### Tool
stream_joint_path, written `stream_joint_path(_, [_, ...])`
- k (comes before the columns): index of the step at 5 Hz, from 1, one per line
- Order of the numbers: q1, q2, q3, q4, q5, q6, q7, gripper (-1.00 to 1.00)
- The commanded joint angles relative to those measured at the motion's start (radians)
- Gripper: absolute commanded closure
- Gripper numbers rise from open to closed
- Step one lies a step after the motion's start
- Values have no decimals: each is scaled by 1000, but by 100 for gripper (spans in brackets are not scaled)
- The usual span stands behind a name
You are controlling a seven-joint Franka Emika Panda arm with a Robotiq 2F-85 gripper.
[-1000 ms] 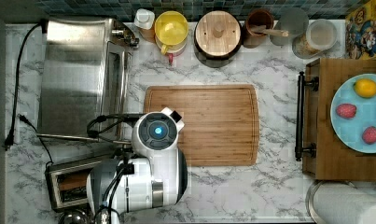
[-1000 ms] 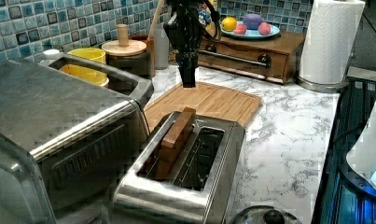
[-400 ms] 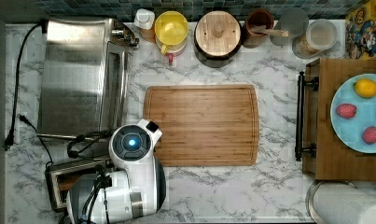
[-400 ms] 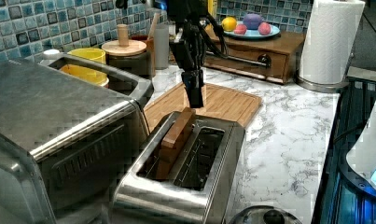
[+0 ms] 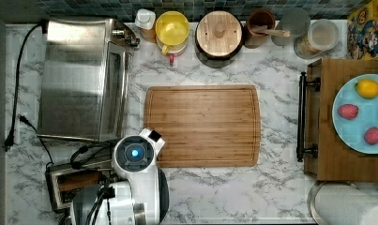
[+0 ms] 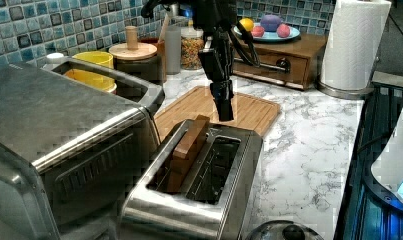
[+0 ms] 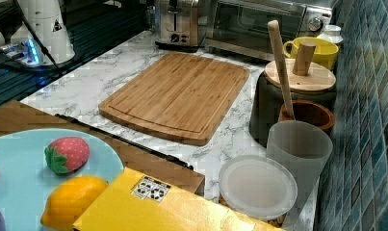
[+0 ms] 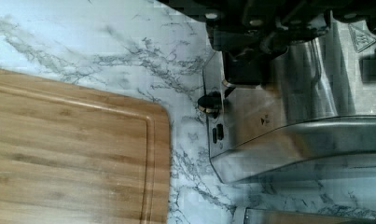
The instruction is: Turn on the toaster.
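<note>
Moved since earlier frame: hand (image 6: 224, 112), state cannot be told, down from over the cutting board (image 5: 203, 125) to the toaster (image 6: 199, 185) end, bench corner beside toaster oven (image 5: 81, 77). Step: approach. Next, likely: press lever (image 8: 209, 101) down.

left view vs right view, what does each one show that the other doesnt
Left view alone: the gripper hanging over the toaster's far end, a brown slice in one slot, and the paper towel roll. Right view alone: the toaster's front face with its controls and a yellow box. Both: cutting board, toaster oven, yellow mug, fruit plate.
</note>
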Motion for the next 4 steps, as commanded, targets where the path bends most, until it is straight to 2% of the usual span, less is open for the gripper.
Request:
stream_joint_path(1, [38,-42,8,-29,40,13,-65,100])
stream_joint_path(4, [32,57,30,-39,-3,47,-13,100])
